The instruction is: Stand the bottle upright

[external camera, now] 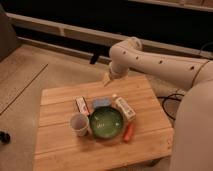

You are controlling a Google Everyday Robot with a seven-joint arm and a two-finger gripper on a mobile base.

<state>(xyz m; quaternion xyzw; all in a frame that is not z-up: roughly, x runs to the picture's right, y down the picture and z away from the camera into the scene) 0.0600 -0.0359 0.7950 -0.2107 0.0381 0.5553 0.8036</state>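
The bottle (124, 108) is whitish-cream with a yellowish-green label. It lies on its side on the wooden table (60, 150), just right of the green bowl (106, 123), with its narrow capped end pointing to the far side. My gripper (107, 80) hangs fingers-down over the table's far edge, above and behind the bottle and apart from it. It holds nothing that I can see.
A white cup (79, 124) stands left of the bowl. A flat whitish pack with red-dark markings (81, 105) and a blue item (101, 103) lie behind the bowl. An orange item (128, 132) lies at the bowl's right front. My white arm (165, 65) reaches in from the right.
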